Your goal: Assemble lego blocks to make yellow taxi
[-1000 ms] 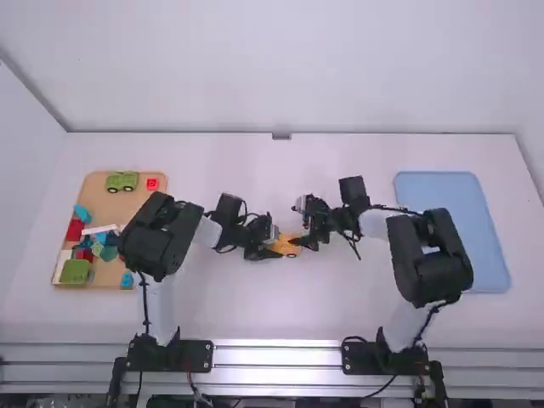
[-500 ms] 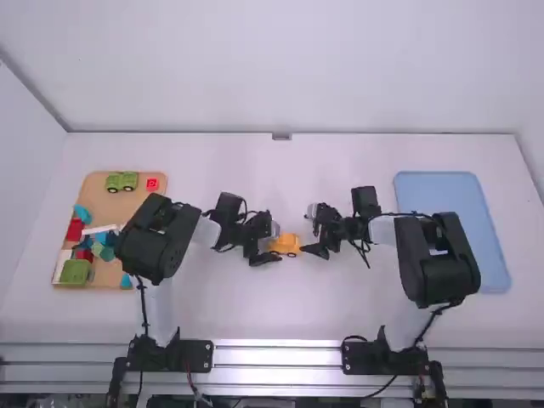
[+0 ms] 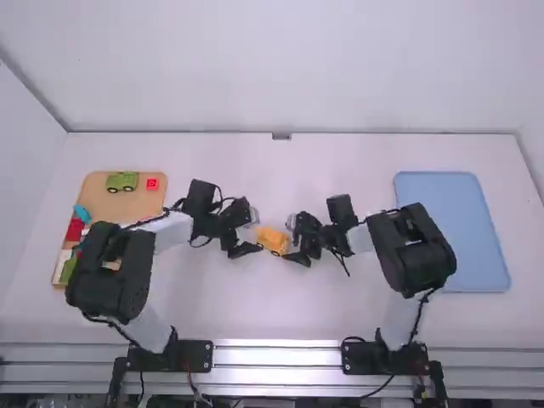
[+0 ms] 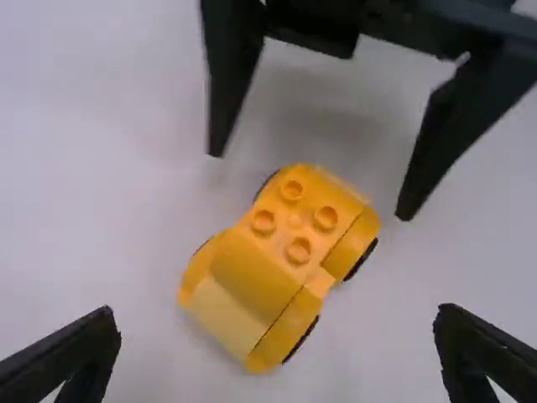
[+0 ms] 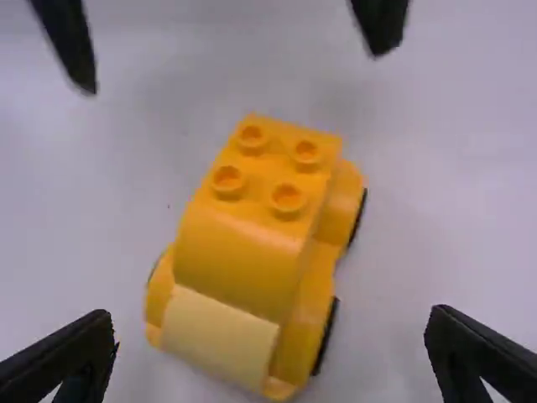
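Note:
The yellow toy car (image 3: pixel 273 239) stands on the table between my left gripper (image 3: pixel 242 237) and my right gripper (image 3: pixel 297 246), touched by neither as far as I can tell. In the left wrist view the yellow car (image 4: pixel 277 260) shows black wheels and four-stud top; my left gripper (image 4: pixel 277 348) has its fingers wide apart, and the other gripper's spread fingers are beyond the car. The right wrist view has the yellow car (image 5: pixel 252 252) with its curved block and pale sloped end, in front of my right gripper (image 5: pixel 268 348), which is open and holds nothing.
A wooden tray (image 3: pixel 99 201) at the left holds a green vehicle (image 3: pixel 121 181), a red block (image 3: pixel 152 184) and several other blocks, partly behind the left arm. A blue tray (image 3: pixel 455 229) lies at the right, beside the right arm.
My left gripper has moved a little left, its arm's elbow swinging left and toward the camera. My right gripper has drawn back, then shifted left. The car sits slightly farther left and is turned.

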Tool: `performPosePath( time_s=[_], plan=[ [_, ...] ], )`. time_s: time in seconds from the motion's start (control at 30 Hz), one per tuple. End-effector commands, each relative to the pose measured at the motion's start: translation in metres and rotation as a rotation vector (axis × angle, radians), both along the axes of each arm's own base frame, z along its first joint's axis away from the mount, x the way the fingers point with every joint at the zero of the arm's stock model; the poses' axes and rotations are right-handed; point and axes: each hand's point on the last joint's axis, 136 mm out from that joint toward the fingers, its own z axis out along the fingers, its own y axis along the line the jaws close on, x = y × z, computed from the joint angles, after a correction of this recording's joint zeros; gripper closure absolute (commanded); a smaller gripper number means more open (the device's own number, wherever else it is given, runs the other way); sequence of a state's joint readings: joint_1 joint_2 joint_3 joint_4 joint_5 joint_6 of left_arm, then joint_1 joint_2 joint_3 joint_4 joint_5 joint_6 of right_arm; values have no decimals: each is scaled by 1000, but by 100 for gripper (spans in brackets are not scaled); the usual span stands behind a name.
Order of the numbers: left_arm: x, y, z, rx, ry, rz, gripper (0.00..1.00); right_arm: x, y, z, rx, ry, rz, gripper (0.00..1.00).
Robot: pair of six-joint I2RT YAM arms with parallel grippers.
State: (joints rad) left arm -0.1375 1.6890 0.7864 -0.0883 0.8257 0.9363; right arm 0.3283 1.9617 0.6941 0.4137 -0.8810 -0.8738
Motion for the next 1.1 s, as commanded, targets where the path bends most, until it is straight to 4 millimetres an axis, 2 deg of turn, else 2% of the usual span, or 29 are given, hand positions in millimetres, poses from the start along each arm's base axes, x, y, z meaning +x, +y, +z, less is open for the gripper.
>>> performPosePath(
  time_s=[0.0,0.23,0.3,0.4,0.57,0.67,0.83,0.93,1.0,1.07],
  plan=[
    [5,13,26,-36,-54,21,1,-1,3,-8,-24,52,-43,2],
    [20,52,44,-6,-57,191,1,-5,23,-3,-9,118,-64,2],
    [22,56,45,-2,-59,209,1,-2,26,-4,-19,120,-96,1],
    [23,57,46,-2,-64,212,1,9,30,-7,-54,108,-178,1],
    [21,57,44,4,-55,211,1,4,40,-12,-69,102,-178,2],
    [21,57,44,4,-52,213,1,17,40,-25,-56,117,-253,1],
    [20,55,44,5,-50,207,1,15,45,-31,-15,115,-231,0],
    [20,56,44,5,-51,207,1,17,46,-30,-14,89,-217,15],
    [20,56,44,4,-54,207,1,19,47,-26,-2,66,-212,32],
    [21,56,44,4,-54,207,1,18,48,-23,12,65,-203,38]
  ],
)
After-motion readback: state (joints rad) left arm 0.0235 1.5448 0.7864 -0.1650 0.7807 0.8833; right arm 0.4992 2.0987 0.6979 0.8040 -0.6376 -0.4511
